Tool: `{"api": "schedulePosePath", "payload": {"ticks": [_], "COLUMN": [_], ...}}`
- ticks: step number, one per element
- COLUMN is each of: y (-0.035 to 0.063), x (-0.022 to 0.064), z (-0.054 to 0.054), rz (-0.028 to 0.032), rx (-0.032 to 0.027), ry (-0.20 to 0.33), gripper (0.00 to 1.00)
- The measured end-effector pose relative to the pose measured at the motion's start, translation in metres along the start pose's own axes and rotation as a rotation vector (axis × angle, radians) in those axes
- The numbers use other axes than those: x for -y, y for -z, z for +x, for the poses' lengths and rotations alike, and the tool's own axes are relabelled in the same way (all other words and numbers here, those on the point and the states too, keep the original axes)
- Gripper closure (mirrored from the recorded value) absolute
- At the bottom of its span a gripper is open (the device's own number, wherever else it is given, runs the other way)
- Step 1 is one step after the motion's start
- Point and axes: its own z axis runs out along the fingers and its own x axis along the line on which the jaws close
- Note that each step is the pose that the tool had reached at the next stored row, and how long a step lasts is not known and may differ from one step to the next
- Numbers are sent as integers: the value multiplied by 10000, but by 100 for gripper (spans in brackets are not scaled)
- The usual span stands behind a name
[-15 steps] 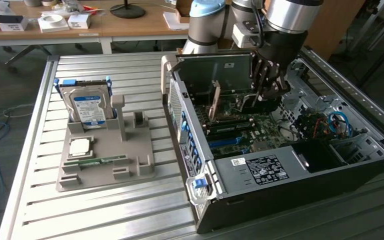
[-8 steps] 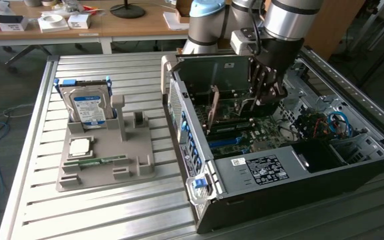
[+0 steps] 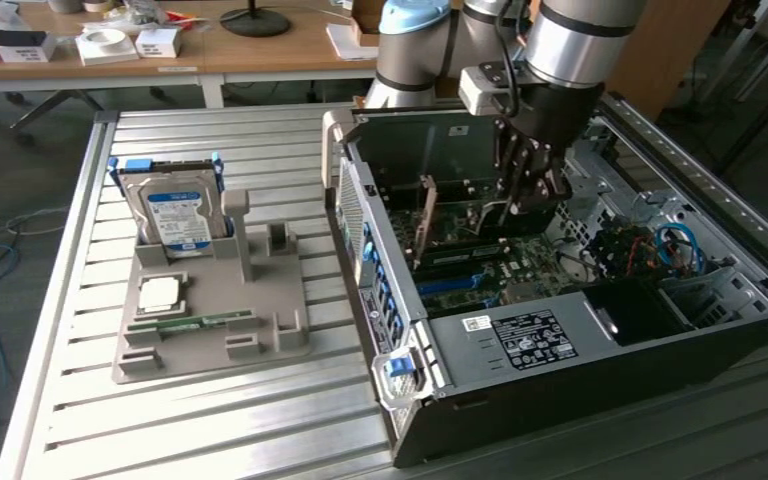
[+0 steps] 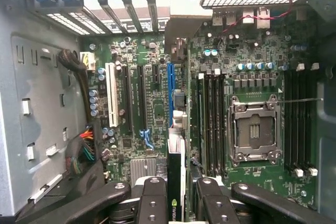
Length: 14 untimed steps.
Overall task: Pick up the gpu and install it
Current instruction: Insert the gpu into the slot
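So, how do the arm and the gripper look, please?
The arm is a silver-grey tube with a black band, pale blue joint caps and a black cable. A pale box sits at its wrist. The gripper is black, with jointed bar fingers dotted with round holes.

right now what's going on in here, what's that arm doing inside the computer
The robot arm has its gripper down inside the open computer case, closed on the graphics card. The card is held on edge, roughly in line with the blue slot. Whether it is seated in that slot cannot be told. The hard drive stands in its holder on the table, at the exterior view's left.
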Motion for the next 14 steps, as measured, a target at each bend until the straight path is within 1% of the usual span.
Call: {"api": "schedulePosePath", "payload": {"ticks": [3,5,10,14], "y": [-2,-15,-40,-41], "x": [-38,-39,-36,-36], "z": [3,7,71,72], "rz": [1,1,1,1], "rx": [1,1,0,0], "ry": [2,4,2,2], "gripper": [74,74,74,74]}}
